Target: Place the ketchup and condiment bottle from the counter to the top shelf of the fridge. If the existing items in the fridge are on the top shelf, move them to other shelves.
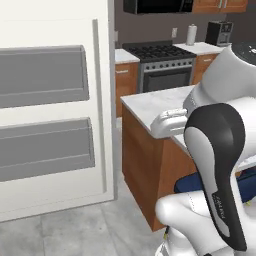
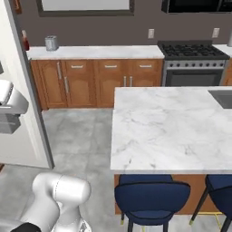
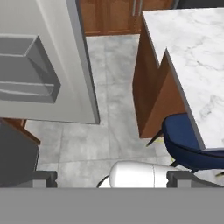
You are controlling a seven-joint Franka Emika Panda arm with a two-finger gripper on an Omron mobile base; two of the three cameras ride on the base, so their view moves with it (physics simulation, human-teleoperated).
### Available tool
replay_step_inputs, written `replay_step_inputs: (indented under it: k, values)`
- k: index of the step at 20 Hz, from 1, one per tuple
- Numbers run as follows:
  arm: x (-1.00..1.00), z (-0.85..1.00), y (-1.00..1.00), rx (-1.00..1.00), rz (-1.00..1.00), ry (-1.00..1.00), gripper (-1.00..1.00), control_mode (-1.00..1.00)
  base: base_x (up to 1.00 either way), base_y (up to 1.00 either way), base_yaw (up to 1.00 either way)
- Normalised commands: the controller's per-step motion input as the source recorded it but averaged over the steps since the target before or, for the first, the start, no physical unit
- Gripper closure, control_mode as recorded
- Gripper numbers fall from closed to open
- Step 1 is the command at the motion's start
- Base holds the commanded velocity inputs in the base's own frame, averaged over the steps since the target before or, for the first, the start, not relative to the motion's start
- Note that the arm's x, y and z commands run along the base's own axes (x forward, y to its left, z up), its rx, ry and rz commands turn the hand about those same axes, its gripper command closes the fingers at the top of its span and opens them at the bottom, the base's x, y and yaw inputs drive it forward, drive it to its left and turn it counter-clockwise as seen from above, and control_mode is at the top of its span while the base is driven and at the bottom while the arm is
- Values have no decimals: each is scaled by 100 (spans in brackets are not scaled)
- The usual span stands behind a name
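My gripper is open, its two dark fingertips set wide apart with nothing between them, and it looks down at the grey floor. The fridge's open door stands at the left, with grey door racks that hold nothing. The same door shows in the hand view. The counter runs along the back wall over brown cabinets. At its left end a sliver of a dark red thing peeks past the door edge; I cannot tell which bottle it is. The top shelf and existing items are out of view.
A marble-topped island fills the middle right, with blue stools at its near side. A stove stands against the back wall and a grey canister on the counter. Open floor lies between the fridge door and the island.
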Motion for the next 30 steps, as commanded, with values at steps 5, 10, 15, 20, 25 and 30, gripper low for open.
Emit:
replay_step_inputs:
  k: [5,10,15,20,25,30]
  values:
    - [0,0,0,0,0,0,-100,100,-33,-77,-64]
    - [0,0,0,0,0,0,-100,100,-93,-33,-60]
    - [0,0,0,0,0,0,-100,100,-100,-26,-53]
    - [0,0,0,0,0,0,-100,100,-89,-12,-64]
    - [0,0,0,0,0,0,-100,100,-8,-8,-88]
    - [0,0,0,0,0,0,-100,100,0,-44,-81]
